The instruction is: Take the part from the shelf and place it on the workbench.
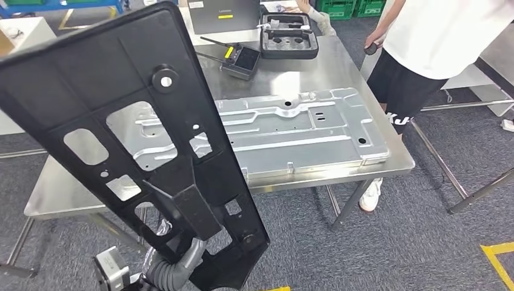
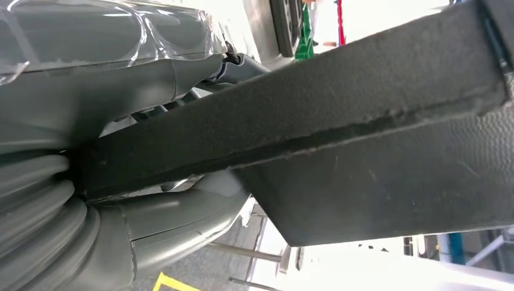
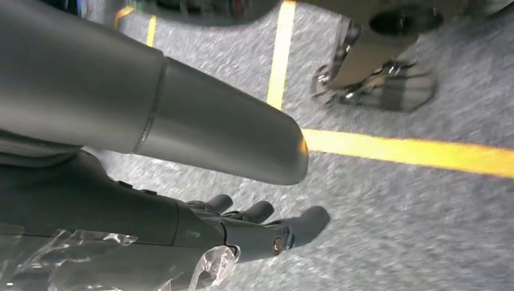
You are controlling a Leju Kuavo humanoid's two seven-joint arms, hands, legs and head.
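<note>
Left wrist view, close behind the left hand (image 2: 121, 200): its thick grey thumb and the fingers on the other side are clamped on a dark, grainy-edged rib of the part (image 2: 363, 139). From the head view, that same hand (image 1: 182, 260) sits low at the bottom of the frame, gripping the black part (image 1: 121, 121) near its lower end. The part is a long, flat black panel with several cut-out windows and a round boss, held tilted in the air, slanting up and away to the left. It hangs over the near edge of the steel counter (image 1: 66, 194), not yet resting on it.

Right wrist view: the right hand (image 3: 254, 227) hangs toward the grey floor (image 3: 394, 230), fingers loosely apart, holding nothing.

On the counter lies a pale metal plate (image 1: 291, 133). Beyond it sit a handheld controller (image 1: 239, 60) and an open foam-lined case (image 1: 288, 36). A person (image 1: 436, 54) stands at the far right corner.

The panel looks rigid and probably fairly light, but long. Gripped at one end, it would likely lever hard against the fingers. A hold on a raised rib or a window edge nearer its middle seems steadier.
</note>
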